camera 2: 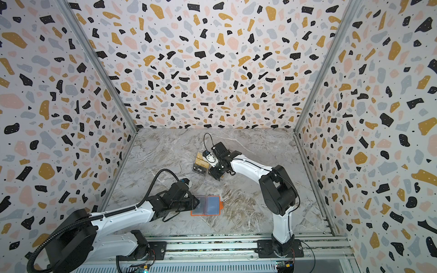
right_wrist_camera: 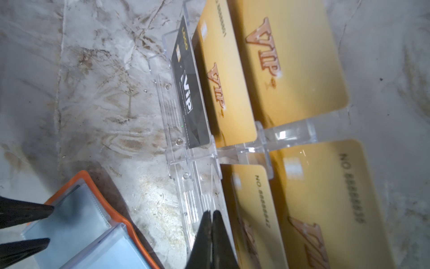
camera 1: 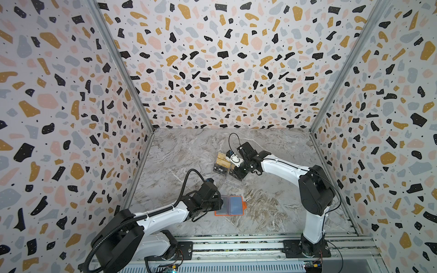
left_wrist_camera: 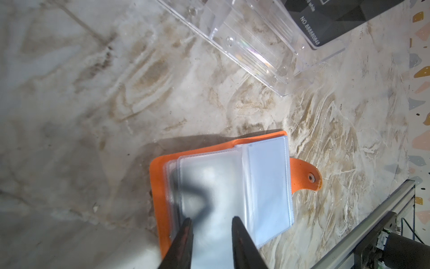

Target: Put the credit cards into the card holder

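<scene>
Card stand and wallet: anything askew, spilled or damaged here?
Nothing spilled or damaged. The card holder lies open and flat; the credit cards sit in the clear stand. The stand merely sits at an angle to the card holder.

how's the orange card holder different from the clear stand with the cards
The card holder is orange with bluish sleeves; the clear acrylic stand is see-through. The card holder lies open and flat; the stand rises in tiers. The stand holds gold Vip cards and a black Vip card; the card holder's open sleeves show none. Both sit on the marble table.
</scene>
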`<action>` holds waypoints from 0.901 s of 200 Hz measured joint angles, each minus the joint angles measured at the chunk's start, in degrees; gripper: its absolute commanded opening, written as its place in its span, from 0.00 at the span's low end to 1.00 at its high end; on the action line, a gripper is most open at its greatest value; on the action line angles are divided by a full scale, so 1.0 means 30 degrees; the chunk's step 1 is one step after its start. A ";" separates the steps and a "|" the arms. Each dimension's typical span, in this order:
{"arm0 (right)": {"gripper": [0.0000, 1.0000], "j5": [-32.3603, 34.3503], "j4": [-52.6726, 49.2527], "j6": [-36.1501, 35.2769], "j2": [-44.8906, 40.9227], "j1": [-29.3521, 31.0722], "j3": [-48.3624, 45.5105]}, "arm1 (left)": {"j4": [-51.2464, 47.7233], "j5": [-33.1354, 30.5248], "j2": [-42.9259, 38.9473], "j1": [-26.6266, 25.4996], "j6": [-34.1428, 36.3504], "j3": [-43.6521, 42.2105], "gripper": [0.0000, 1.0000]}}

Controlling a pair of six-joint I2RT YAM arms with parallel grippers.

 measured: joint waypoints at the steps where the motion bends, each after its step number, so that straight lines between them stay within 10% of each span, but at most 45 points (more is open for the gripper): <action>1: 0.00 0.0000 -0.0007 -0.0007 0.0000 0.0000 0.0015 | -0.0015 -0.0007 -0.0007 0.0000 0.0000 0.0015 0.31; 82: 0.00 -0.1566 0.0138 0.1880 -0.3461 -0.0007 -0.0284 | -0.0940 -0.0969 -0.1574 0.0000 -0.0029 0.0335 0.28; 180: 0.00 -0.8123 0.9814 1.2764 -0.8007 0.0255 -1.3165 | -0.1239 -0.2164 -0.2288 -0.0036 0.0342 0.0998 0.22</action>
